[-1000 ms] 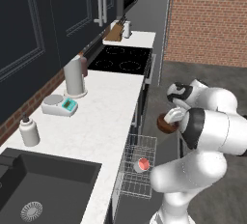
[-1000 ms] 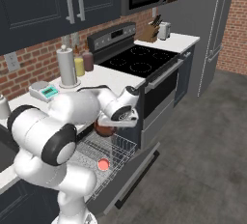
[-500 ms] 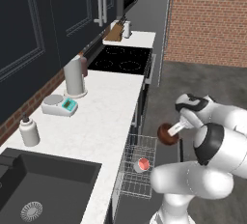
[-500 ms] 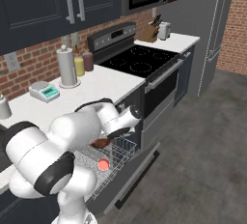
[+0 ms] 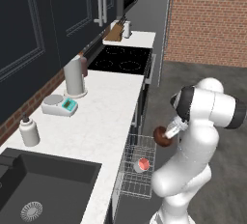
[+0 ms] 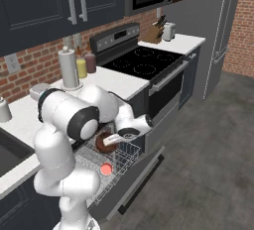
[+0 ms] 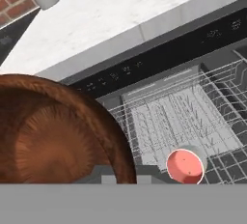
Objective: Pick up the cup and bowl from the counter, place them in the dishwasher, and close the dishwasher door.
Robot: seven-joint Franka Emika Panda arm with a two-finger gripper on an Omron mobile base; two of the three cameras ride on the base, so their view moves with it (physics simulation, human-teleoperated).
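My gripper is shut on the rim of the dark reddish-brown bowl, which hangs just above the far end of the pulled-out silver wire rack of the dishwasher. From the other side the bowl sits left of the gripper, over the rack. The cup stands in the rack with its salmon inside facing up; it is also visible from the right as the cup. In the hand view the bowl looms at lower left, with the cup in the rack below the white counter. The dishwasher door lies folded down.
On the counter stand a paper towel roll on a holder, a kitchen scale and a white soap bottle. The black sink is at the near left and the cooktop further along. Open floor lies to the right.
The arm has folded and swung lower, bringing the held bowl down closer over the rack. The cup in the rack has not moved.
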